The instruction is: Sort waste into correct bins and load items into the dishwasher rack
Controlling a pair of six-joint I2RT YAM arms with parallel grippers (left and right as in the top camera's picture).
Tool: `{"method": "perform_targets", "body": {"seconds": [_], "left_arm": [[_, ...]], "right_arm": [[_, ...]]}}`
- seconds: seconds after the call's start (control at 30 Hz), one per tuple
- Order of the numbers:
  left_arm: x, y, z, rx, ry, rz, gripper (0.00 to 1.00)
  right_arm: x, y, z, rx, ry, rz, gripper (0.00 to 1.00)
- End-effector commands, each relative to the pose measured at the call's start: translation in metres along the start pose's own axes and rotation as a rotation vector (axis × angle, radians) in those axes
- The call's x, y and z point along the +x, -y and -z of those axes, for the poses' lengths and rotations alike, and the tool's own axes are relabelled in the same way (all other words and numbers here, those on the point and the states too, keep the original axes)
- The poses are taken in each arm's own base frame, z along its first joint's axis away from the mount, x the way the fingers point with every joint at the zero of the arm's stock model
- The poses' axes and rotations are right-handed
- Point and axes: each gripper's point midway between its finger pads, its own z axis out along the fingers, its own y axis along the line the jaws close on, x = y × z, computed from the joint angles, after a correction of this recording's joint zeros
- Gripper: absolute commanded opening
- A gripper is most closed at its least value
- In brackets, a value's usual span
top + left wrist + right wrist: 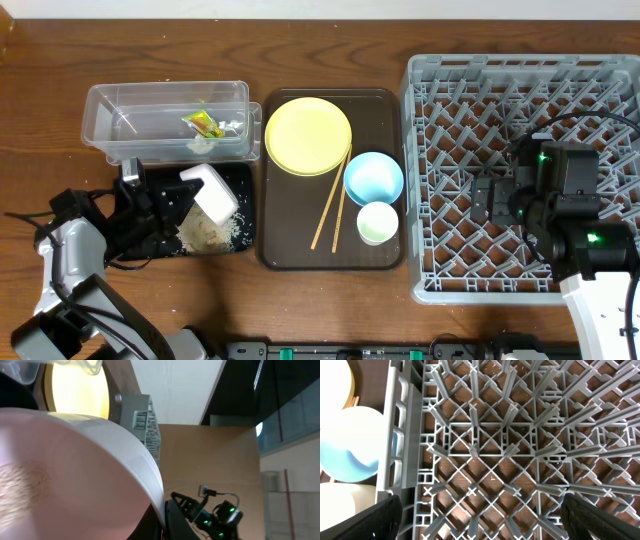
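My left gripper (178,200) is shut on the rim of the white bowl (212,190) and holds it tilted over the black tray (243,190), where white rice scraps (210,232) lie. In the left wrist view the bowl (75,475) fills the lower left of the frame, with its rim pinched in the jaws (162,517). The snack wrapper (203,124) lies in the clear tub (100,120). The yellow plate (308,135), two chopsticks (332,205), blue bowl (373,177) and pale green cup (377,222) sit on the brown serving tray. My right gripper (492,198) is open and empty over the grey rack (430,130).
The brown serving tray (285,250) lies between the bins and the rack. The right wrist view shows the rack's lattice (495,445) under the open jaws (482,515), with the blue bowl (350,442) and the cup (340,505) beyond its left wall.
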Motion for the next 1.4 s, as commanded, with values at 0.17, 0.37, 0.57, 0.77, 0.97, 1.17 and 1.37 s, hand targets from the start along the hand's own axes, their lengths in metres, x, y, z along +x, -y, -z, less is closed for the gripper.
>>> {"method": "perform_targets", "body": {"seconds": [0.17,0.37,0.57,0.77,0.97,1.17,1.37], "left_arm": [[-0.005,0.004,0.002,0.027,0.008,0.174,0.06],[-0.022,0.007,0.002,0.028,0.024,-0.192,0.06],[-0.023,0.007,0.002,0.027,0.023,-0.143,0.06],[-0.017,0.008,-0.004,0.028,-0.003,-0.141,0.06],[0.008,-0.003,-0.039,-0.152,-0.123,-0.223,0.06],[0.041,-0.020,-0.089,-0.429,-0.256,-0.421,0.06],[0.080,-0.055,-0.124,-0.682,-0.371,-0.625,0.06]], "right_arm": [[-0.006,-0.002,0.005,-0.008,0.016,-0.006,0.99],[-0.006,-0.002,0.005,-0.008,0.016,-0.006,0.99],[-0.007,-0.002,0.005,-0.008,0.017,-0.006,0.99],[-0.007,-0.002,0.005,-0.008,0.017,-0.006,0.99],[-0.007,-0.002,0.005,-0.008,0.019,-0.006,0.99],[-0.007,-0.002,0.005,-0.008,0.019,-0.006,0.99],[-0.008,-0.002,0.005,-0.008,0.021,-0.006,0.99]]}}
